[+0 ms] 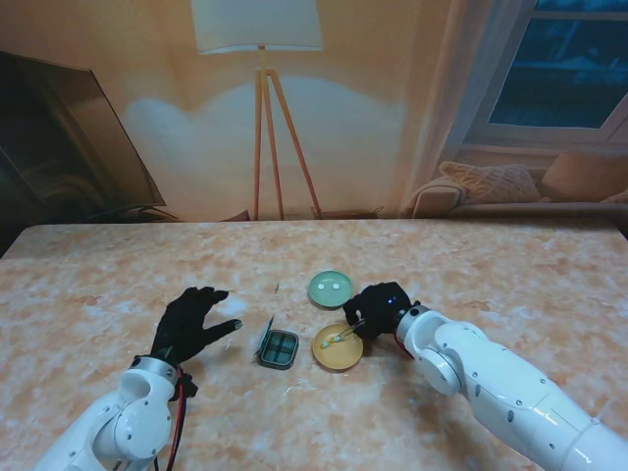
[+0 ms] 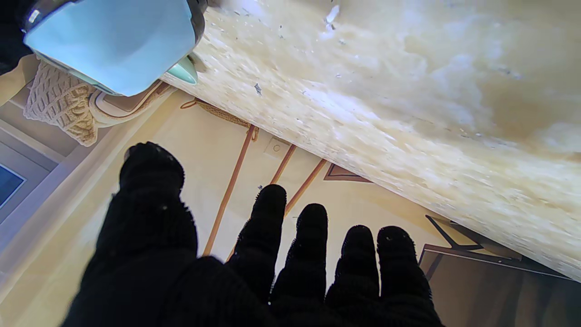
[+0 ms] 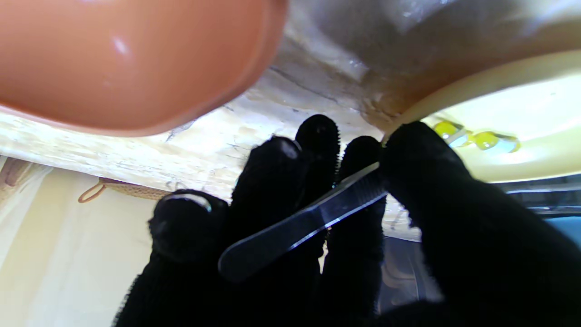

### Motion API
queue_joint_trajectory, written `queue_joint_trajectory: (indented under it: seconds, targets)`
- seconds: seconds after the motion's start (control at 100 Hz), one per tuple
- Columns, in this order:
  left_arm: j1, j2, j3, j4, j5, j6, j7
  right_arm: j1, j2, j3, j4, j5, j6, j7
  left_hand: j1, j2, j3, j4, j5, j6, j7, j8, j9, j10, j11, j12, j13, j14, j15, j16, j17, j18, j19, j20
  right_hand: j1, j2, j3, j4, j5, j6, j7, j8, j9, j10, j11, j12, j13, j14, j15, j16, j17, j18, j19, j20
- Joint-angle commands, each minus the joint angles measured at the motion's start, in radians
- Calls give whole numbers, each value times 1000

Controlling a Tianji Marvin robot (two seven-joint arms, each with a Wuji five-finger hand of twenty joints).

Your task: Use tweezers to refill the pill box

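Nearest me, the left hand [image 1: 193, 325] is raised above the table left of the pill box [image 1: 279, 348], fingers spread, holding nothing. Right hand [image 1: 378, 311] pinches the tweezers [image 1: 345, 335], long axis slanting down-left, tips over the yellow dish [image 1: 338, 347] right of the box. Two dishes: yellow, and green [image 1: 331, 287] beyond. Two capsules [image 3: 472, 138] show in the yellow dish. Open table [image 1: 510, 265] surrounds the box.

Both arms: glossy white rounded shells with grey joint seams. Left robot hand [image 1: 193, 323] and right robot hand [image 1: 379, 308] each wear a black knit glove. Red and black cables [image 1: 178, 424] run along left wrist. Small blue light on right robot hand's back.
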Motion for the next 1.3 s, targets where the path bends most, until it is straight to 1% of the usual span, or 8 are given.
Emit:
queue_joint_trajectory:
  seconds: [0.0, 0.15, 0.42, 0.6, 0.88, 1.12, 1.29]
  targets:
    - [4, -3, 0, 4, -2, -4, -14, -4, -6, -7, 4, -3, -10, 14, 4, 38, -20, 33, 18, 2, -17, -1, -5, -17, -3, 4, -32, -29, 11, -9, -17, -34, -8, -8, 50, -6, 41, 25, 70, -99, 73, -3, 51, 75, 24, 13, 31, -97, 34, 30, 37, -107, 52, 25]
    - [2, -3, 2, 6, -4, -4, -16, -1, -6, -11, 8, -4, -24, 5, 4, 38, -21, 33, 18, 4, -18, -2, -7, -15, -4, 4, -33, -29, 11, -10, -17, -34, -8, -8, 41, -36, 76, 29, 99, -91, 84, -15, 67, 81, 31, 5, 43, -87, 36, 32, 44, -97, 59, 27]
    - [2, -3, 5, 8, -7, -1, -17, -3, -7, -5, 12, 0, -39, 0, 3, 38, -21, 33, 17, 5, -20, -4, -7, -15, -4, 4, -33, -29, 12, -10, -17, -35, -9, -8, 36, -75, 127, 43, 127, -99, 113, -12, 72, 95, 57, 9, 51, -93, 39, 36, 49, -96, 63, 29]
    - [3, -4, 6, 9, -10, -1, -15, -1, -9, -10, 18, 10, -43, -4, 3, 38, -21, 33, 18, 8, -21, -5, -7, -14, -4, 3, -33, -29, 12, -10, -17, -35, -9, -8, 28, -115, 173, 42, 142, -96, 125, -18, 82, 104, 72, 2, 64, -96, 38, 36, 64, -99, 67, 30]
    - [6, -5, 3, 10, -12, -1, -14, 0, -13, -17, 25, 19, -46, -18, 1, 39, -21, 33, 17, 12, -25, -8, -8, -16, -5, 3, -35, -33, 12, -11, -19, -36, -11, -9, 21, -152, 216, 44, 156, -86, 135, -21, 104, 112, 79, -8, 93, -102, 32, 33, 97, -112, 68, 30]
    - [10, -5, 2, 9, -14, 0, -14, -11, -14, -4, 12, 19, -48, -21, 3, 38, -20, 33, 19, 13, -26, -9, -7, -15, -4, 3, -35, -32, 13, -11, -18, -38, -11, -10, 16, -186, 256, 47, 173, -78, 142, -6, 116, 130, 91, -13, 113, -105, 34, 29, 122, -116, 73, 32]
    - [12, -5, 1, 7, -15, 3, -14, -29, -12, 22, -14, 11, -48, -14, 3, 39, -21, 33, 18, 14, -27, -9, -8, -13, -4, 3, -35, -31, 13, -11, -18, -39, -12, -10, 16, -194, 264, 45, 179, -74, 140, 2, 123, 137, 100, -13, 123, -104, 39, 29, 132, -117, 80, 34]
